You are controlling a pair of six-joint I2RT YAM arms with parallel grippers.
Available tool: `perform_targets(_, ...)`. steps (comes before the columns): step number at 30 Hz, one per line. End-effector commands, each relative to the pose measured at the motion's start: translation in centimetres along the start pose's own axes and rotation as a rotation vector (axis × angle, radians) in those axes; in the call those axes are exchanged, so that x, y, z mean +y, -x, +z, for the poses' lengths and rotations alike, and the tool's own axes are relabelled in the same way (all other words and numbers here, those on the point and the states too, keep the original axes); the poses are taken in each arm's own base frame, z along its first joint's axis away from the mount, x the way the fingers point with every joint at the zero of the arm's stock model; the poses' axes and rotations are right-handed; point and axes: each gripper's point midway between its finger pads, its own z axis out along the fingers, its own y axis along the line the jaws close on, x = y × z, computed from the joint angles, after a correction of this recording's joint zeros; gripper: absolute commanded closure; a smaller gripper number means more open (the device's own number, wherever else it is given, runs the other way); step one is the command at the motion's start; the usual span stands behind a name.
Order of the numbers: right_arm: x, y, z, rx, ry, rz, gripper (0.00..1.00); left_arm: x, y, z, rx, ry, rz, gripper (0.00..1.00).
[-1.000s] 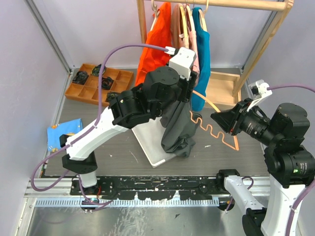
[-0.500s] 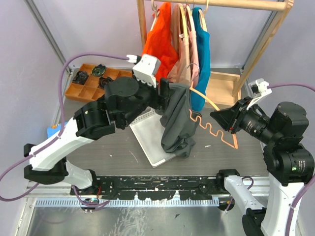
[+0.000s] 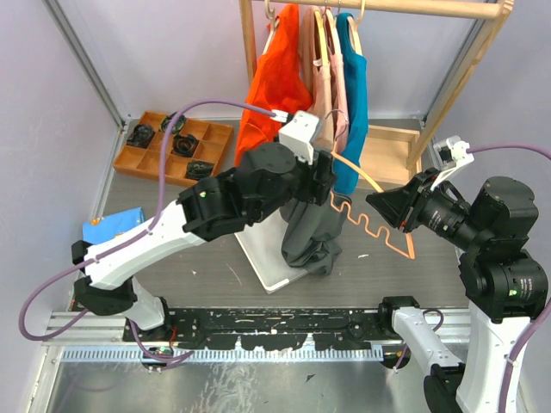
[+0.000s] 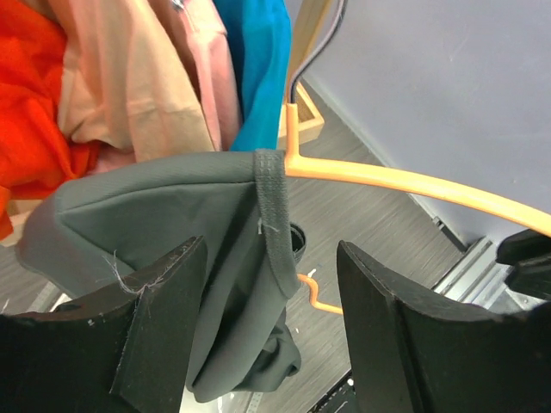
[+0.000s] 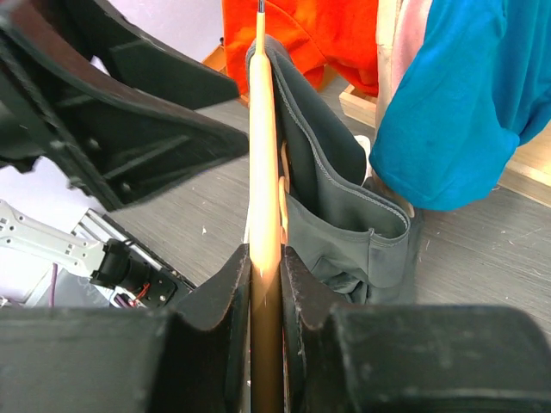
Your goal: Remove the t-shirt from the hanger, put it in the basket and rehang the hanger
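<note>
Hanging in soft folds, the grey t-shirt point(image 3: 308, 228) is draping over the orange hanger point(image 3: 372, 225) at the end away from the right arm. Its ribbed neckband is lying across the hanger's smooth curved arm, and its lower part is bunching below the hanger on a flat white tray point(image 3: 256, 249). The cloth is looking matte and fine, with a stitched seam and a few loose threads showing in the left wrist view. The hanger itself is a thin, glossy piece with one arching arm and a wavy lower bar, and it is tilting in the air above the grey streaked tabletop point(image 3: 207, 271).

The right fingers point(image 5: 219, 301) are pinching the hanger's bare end tightly between them, seen edge-on. The left fingers point(image 4: 159, 331) are standing wide apart at the hanger's clothed end, one blunt black pad on each side of the neckband fold, and they are gripping nothing.

Behind the hanger, a pale wooden rack point(image 3: 249, 34) is carrying an orange garment point(image 3: 275, 82), a pink garment point(image 3: 327, 82) and a teal garment point(image 3: 355, 95), with the teal one nearest the hanger. Well off on the hanger's left-arm side, a divided wooden box point(image 3: 146, 162) is holding small black things, and a blue packet point(image 3: 112, 228) is lying flat.

Compared with half a second ago, the left wrist is sitting closer to the hanger again. Its fingers are gaping wider than a second ago. The hanger, shirt and right fingers are staying almost where they were.
</note>
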Motion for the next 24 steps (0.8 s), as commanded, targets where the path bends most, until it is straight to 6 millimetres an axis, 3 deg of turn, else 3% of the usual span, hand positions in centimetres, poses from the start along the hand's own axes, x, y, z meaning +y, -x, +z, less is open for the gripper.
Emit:
perform_targets(1,1.2,2.8,-0.1,-0.098,0.048,-0.067,0.99,-1.0,0.9,0.6,-0.026,-0.022,-0.051,0.31)
perform_targets(18,1.4,3.4,-0.1,-0.106,0.054,-0.076,0.99,0.7,-0.1,1.3,-0.015,0.073,-0.023,0.44)
perform_targets(24,1.6,3.4,-0.3,-0.109,0.054,-0.078,0.99,0.9,-0.1,1.7,-0.019,0.097,-0.011,0.61)
